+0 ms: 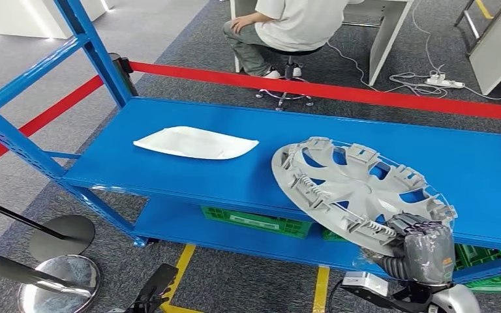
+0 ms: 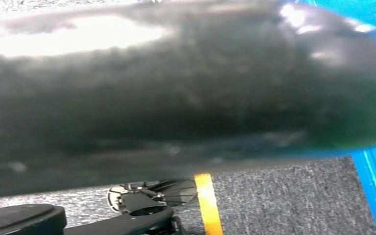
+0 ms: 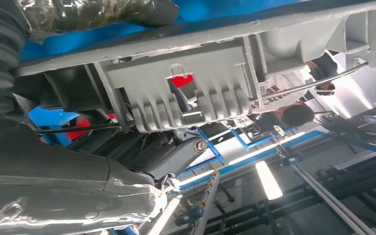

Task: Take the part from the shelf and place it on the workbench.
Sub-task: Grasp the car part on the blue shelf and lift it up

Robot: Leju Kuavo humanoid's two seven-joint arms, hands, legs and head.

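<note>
**Hubcap's in hand at the shelf edge, but it's a rim grip on a big floppy disc**

Nearest to us, our right hand [image 1: 423, 251] is clamped on the near rim of the grey hubcap [image 1: 359, 189], fingers [image 1: 409, 228] wrapped over the edge by the ribbed clips. In the right wrist view we can see the hubcap's underside [image 3: 186, 93] up close, all moulded ribs and a wire retaining ring, with the thumb [image 3: 78, 205] running underneath it. Left hand: that wrist view is mostly a dark blur, so we can't tell what those fingers are doing.

The hubcap is tilted, inner face up, hanging partly over the front lip of the blue shelf [image 1: 189, 176]. We can't tell whether its far edge is touching the shelf.

Handling-wise, we'd guess it's light, thin plastic: stiff enough to carry, but it'll flex and want to swing when held from one edge. The finish looks smooth, so slip is a real worry. The clips and the wire ring look like the snappable bits. We'd grab on a solid stretch of rim between the clips, or hook into a spoke opening.

Further back on the same shelf lies a white curved panel [image 1: 196, 142], well apart from the hubcap. Beyond that there's a red barrier tape [image 1: 326, 90], and a person seated on a stool [image 1: 288, 55].
</note>
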